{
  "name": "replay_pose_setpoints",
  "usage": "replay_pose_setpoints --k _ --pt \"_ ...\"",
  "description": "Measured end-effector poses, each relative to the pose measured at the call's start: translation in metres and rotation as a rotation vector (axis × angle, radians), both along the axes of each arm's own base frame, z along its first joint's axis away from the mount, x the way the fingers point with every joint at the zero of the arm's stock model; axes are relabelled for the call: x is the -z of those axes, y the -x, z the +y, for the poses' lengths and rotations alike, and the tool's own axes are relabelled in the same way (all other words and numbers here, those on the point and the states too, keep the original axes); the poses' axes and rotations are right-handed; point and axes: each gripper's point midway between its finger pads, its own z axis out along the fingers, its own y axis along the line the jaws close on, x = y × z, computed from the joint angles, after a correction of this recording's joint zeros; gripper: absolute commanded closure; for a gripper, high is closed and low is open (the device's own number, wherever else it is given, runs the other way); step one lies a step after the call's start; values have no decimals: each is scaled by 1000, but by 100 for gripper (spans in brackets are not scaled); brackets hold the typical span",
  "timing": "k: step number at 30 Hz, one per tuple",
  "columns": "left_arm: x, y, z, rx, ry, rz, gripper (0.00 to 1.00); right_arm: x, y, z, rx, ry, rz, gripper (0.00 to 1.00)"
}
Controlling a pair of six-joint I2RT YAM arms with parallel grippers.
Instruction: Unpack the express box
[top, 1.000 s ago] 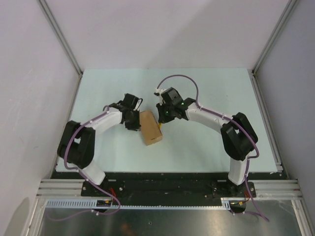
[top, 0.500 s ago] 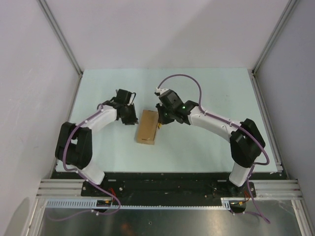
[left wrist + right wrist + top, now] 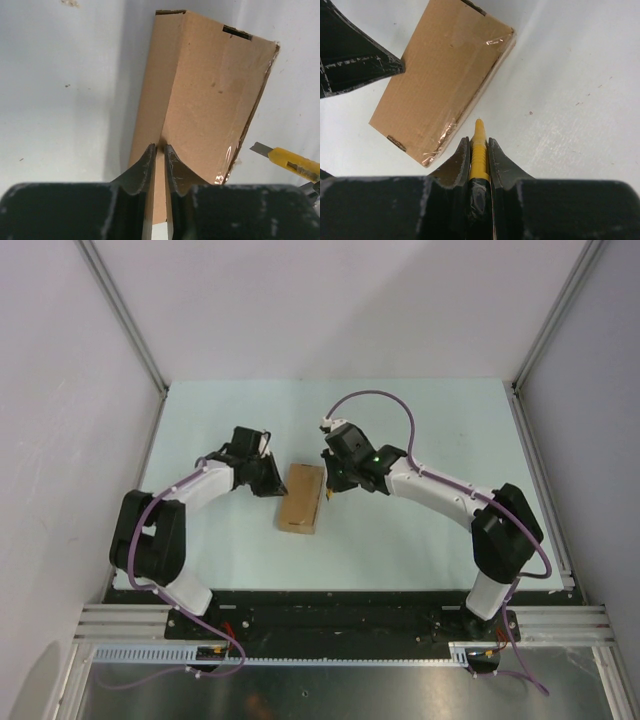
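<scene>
"Edges first — where does the express box [image 3: 300, 498] lie on the table [image 3: 450, 420]?"

"Flat, a little left of the middle, well apart from every table edge. The broadest run of tabletop stretches from the box's right long edge to the table's right edge."

"Left of the box?"

"The left gripper [image 3: 159, 148], tips at the box's left long edge. Its jaws stand nearly together with a thin slit between — whether they nip cardboard, I cannot tell."

"Right of it?"

"The right gripper [image 3: 479, 142], clamped tight on the yellow utility knife [image 3: 479, 131]. The blade tip sits just beside the box's right long edge, where shiny tape [image 3: 440, 145] runs along the seam."

"What differs from a second ago?"

"Then the box sat skewed, its near end swung right. Now that end points slightly left. The left gripper's wrist has shifted a little further left of the box, the right gripper has barely moved, and the elbow of the right arm [image 3: 440, 488] has swung further right."
</scene>
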Motion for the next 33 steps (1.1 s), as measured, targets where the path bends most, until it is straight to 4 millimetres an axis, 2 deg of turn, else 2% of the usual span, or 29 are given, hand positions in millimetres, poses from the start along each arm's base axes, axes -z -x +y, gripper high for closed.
replay_pose_setpoints --k 14,20,29,33 --pt "4 -1 9 -58 185 56 90 -3 3 -4 8 7 -7 100" --pt "5 -2 18 -85 214 64 91 -3 4 -4 6 5 -9 100" --pt "8 -2 24 -102 212 68 92 -3 6 5 -11 -8 -17 100" --pt "8 -2 24 -103 211 69 92 9 3 15 -23 -14 -11 100"
